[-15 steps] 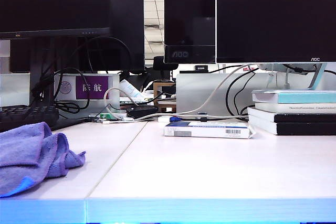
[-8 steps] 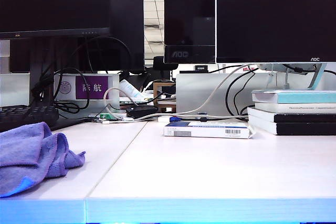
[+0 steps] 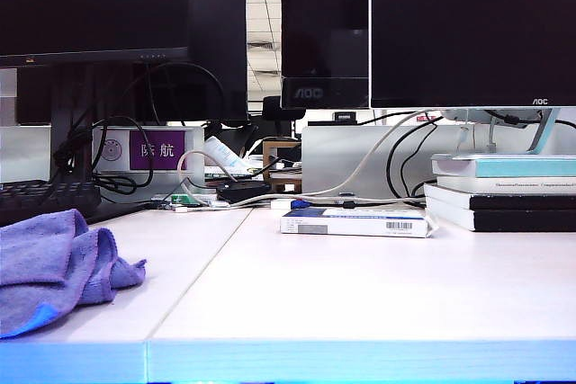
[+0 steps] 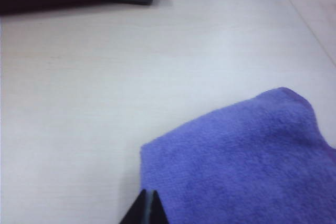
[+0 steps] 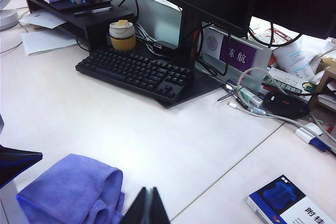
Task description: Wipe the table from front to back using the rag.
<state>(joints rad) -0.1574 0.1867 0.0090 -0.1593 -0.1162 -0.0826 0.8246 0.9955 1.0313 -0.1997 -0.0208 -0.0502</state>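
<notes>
The rag lies bunched at the desk's front left corner, soft, light and limp. It should crumple and drag easily, so a pinch on a raised fold looks best. The left gripper hovers at its edge with jaws closed and empty. The right gripper, also closed, is high above the desk, away from the rag. A lidded cup stands behind the keyboard; its contents are hidden.
</notes>
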